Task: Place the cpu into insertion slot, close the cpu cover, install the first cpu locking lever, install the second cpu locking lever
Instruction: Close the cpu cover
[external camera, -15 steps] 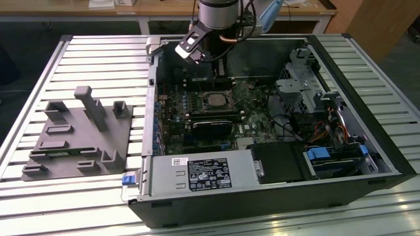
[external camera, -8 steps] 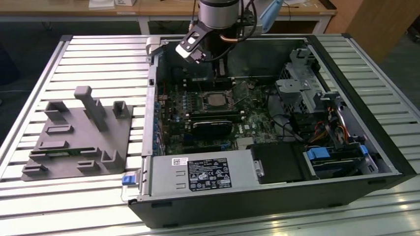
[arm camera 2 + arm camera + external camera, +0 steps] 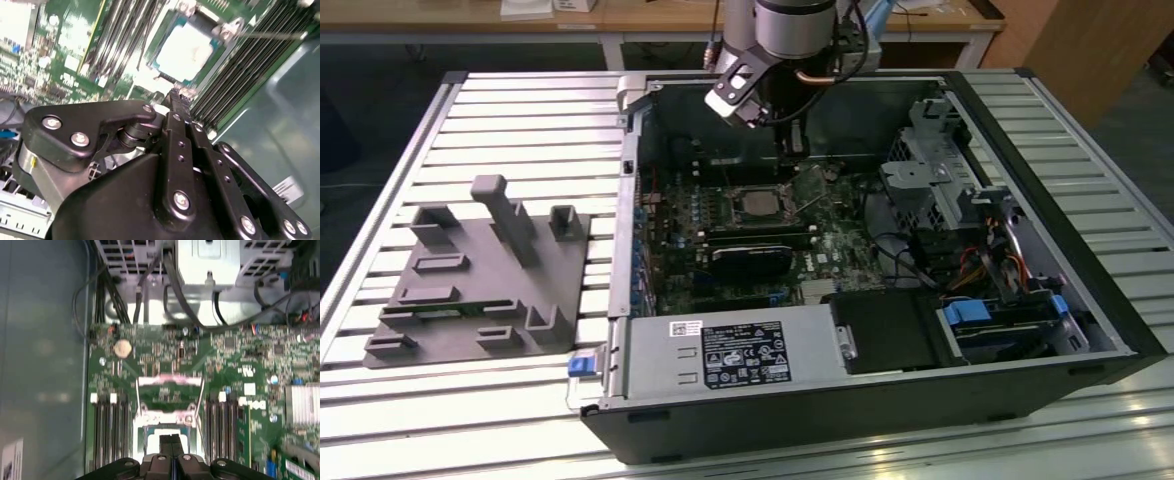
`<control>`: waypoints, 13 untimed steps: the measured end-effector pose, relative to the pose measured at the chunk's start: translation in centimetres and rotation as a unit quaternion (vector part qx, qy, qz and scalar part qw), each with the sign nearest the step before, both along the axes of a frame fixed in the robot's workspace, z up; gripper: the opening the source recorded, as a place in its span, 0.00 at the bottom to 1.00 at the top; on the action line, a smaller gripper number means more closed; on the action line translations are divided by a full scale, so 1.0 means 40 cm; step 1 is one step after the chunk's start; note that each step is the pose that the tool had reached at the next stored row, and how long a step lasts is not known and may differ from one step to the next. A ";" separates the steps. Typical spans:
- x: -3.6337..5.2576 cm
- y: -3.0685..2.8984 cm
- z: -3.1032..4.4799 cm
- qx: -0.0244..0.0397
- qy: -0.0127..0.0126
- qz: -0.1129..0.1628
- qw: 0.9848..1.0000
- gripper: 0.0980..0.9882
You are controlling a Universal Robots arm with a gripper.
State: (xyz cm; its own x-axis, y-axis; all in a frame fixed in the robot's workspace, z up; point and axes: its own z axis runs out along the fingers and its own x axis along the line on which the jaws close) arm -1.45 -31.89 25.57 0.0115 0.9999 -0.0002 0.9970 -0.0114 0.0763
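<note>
Gripper [image 3: 170, 441] closed on nothing above the seated cpu [image 3: 186, 46].
The cpu lies flat in the insertion slot [image 3: 754, 204]; the cpu cover [image 3: 170, 389] stands swung open beside it, leaving the chip exposed. Fingers pressed together, judged suited to pushing.

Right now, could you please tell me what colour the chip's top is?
Pale silver-grey; the chip shows best in the second wrist view.

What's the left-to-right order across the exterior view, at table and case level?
grey fixture block → case side wall → insertion slot → metal drive cage
</note>
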 end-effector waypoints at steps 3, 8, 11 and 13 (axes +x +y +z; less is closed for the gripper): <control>0.029 0.000 0.000 0.000 0.000 0.000 1.000 0.01; 0.079 0.000 0.000 0.000 0.001 0.000 1.000 0.01; 0.109 0.000 0.000 0.000 0.001 0.000 1.000 0.01; 0.130 0.000 0.000 0.000 0.001 0.000 1.000 0.01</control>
State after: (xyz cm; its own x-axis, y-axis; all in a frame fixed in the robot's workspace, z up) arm 3.77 -31.89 25.57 0.0113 0.9999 -0.0002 0.9972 -0.0113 0.0735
